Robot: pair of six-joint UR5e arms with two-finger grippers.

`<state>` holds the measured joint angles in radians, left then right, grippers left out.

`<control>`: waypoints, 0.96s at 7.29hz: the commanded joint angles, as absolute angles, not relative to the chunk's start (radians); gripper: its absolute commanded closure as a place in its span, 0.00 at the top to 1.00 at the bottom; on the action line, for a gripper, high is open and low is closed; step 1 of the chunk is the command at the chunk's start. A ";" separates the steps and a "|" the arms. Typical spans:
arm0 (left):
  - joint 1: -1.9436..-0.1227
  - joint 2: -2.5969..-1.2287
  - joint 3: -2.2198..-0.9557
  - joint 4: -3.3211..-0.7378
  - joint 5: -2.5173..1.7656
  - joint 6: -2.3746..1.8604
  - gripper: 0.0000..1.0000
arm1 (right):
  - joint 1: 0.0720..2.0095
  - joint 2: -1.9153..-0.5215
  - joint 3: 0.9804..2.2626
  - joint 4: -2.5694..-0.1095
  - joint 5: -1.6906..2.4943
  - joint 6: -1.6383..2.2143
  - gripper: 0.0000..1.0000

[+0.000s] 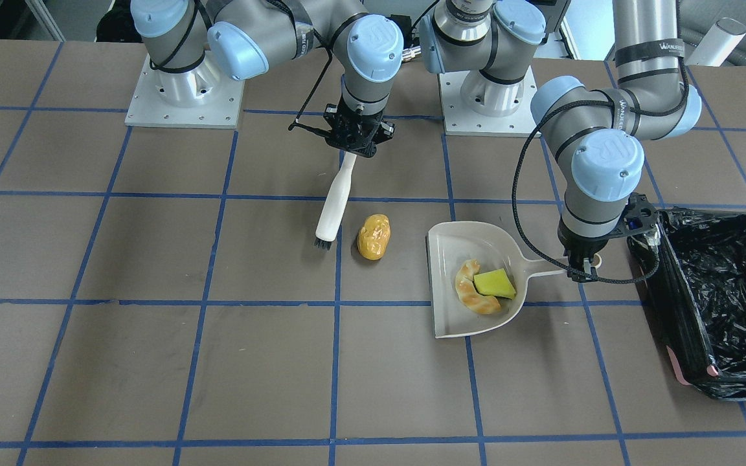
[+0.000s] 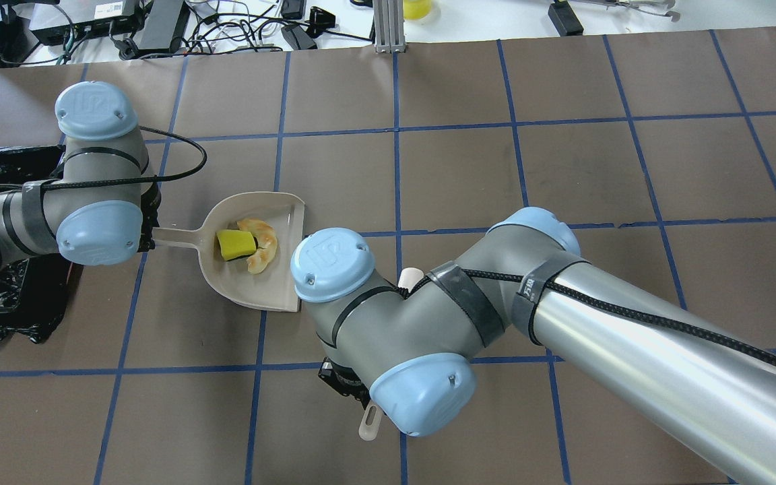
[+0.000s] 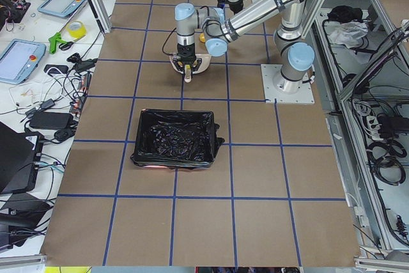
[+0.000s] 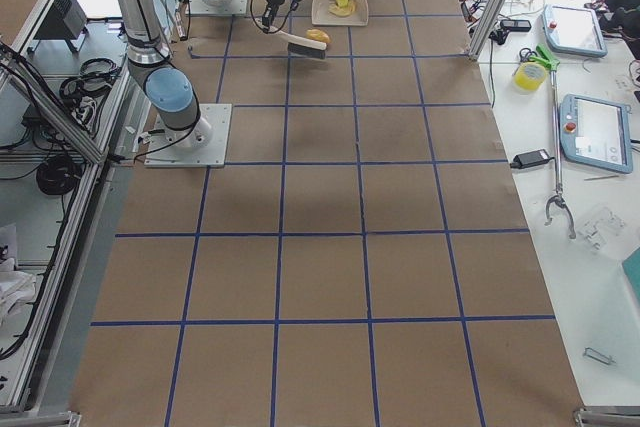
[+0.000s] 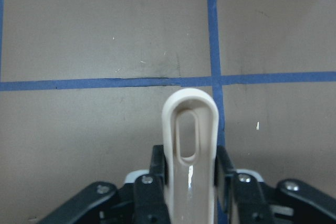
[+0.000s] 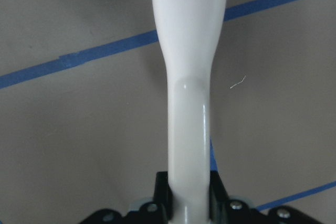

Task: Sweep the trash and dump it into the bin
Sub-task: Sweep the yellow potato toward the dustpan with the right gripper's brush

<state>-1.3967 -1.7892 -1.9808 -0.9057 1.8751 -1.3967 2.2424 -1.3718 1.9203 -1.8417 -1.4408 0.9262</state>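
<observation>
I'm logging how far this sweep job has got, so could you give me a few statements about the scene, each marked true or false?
1. The croissant piece and the yellow-green wedge lie in the dustpan. True.
2. The orange-yellow lump lies on the table, between the brush and the dustpan. True.
3. The left claw holds the brush. False: it is shut on the dustpan's handle, and the right claw holds the brush.
4. The dustpan is tipped over the bin. False: it sits level on the table beside the bin, apart from it.
</observation>
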 commanded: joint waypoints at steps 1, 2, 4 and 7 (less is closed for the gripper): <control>-1.399 -1.792 -1.983 -0.902 1.875 -1.401 0.00 | 2.256 -1.332 1.914 -1.890 -1.439 0.937 0.00; -1.399 -1.790 -1.982 -0.902 1.875 -1.401 0.00 | 2.258 -1.322 1.914 -1.904 -1.439 0.943 0.00; -1.401 -1.790 -1.980 -0.902 1.875 -1.401 0.00 | 2.258 -1.293 1.905 -1.943 -1.439 0.945 0.00; -1.401 -1.792 -1.979 -0.902 1.876 -1.397 0.00 | 2.261 -1.228 1.829 -1.945 -1.402 0.946 0.00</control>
